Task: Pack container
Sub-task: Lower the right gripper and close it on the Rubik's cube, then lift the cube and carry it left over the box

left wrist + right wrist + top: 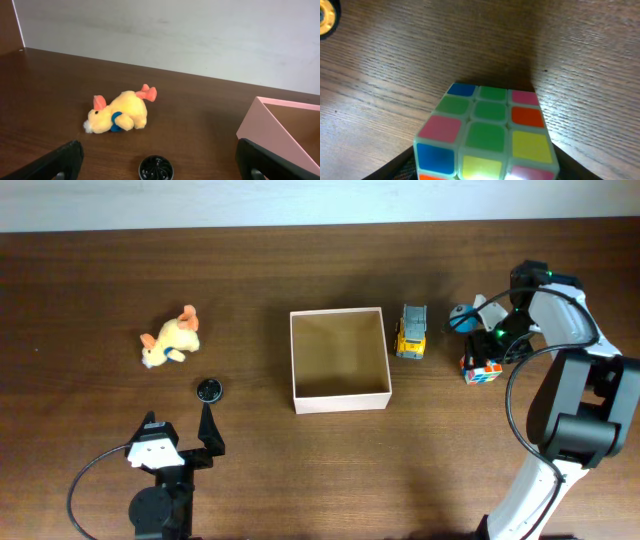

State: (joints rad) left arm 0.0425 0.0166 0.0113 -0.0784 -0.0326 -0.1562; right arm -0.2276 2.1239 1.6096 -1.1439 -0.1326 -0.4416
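Note:
The container (340, 402) is a square, shallow box with white walls and a tan inside, standing mid-table; its wall (280, 125) shows at the right of the left wrist view. A colourful puzzle cube (481, 369) rests on the table to the container's right. My right gripper (486, 352) reaches down over it, and in the right wrist view the cube (487, 135) fills the gap between the black fingers, which are at its two sides. My left gripper (180, 426) is wide open near the front left, with a small black disc (156, 168) on the table ahead of it.
A yellow plush duck (172, 340) lies on the left, beyond the black disc (209, 389). A yellow-and-grey toy truck (411, 332) stands just right of the container. A small blue-and-white item (462, 318) lies beside the right arm.

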